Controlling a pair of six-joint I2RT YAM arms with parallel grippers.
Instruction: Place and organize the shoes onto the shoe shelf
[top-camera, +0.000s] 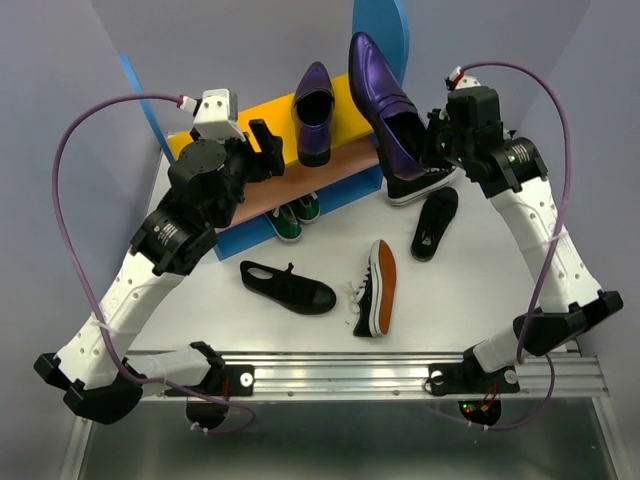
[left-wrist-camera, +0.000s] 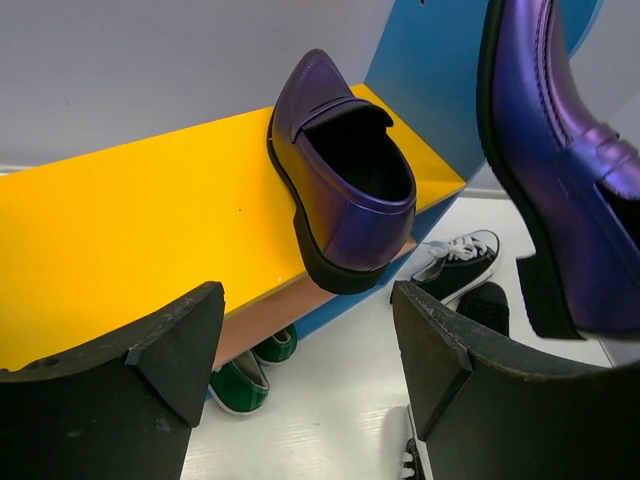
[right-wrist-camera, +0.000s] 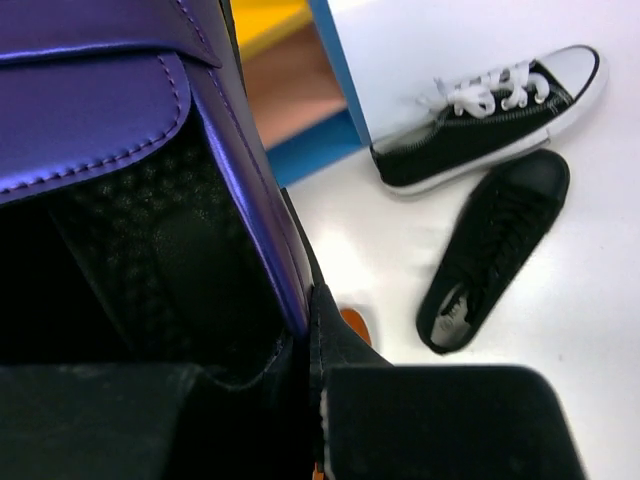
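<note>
Right gripper (top-camera: 432, 140), upper right, clamps heel of raised glossy purple loafer (top-camera: 378, 85). Left gripper (top-camera: 271, 150) wide, facing second purple loafer (top-camera: 313, 110) on yellow top board (top-camera: 250, 125).

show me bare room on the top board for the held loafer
Bare: yellow top board left of the placed loafer, facing the open left gripper. Tight: strip between that loafer and the blue panel, by the held loafer.
</note>
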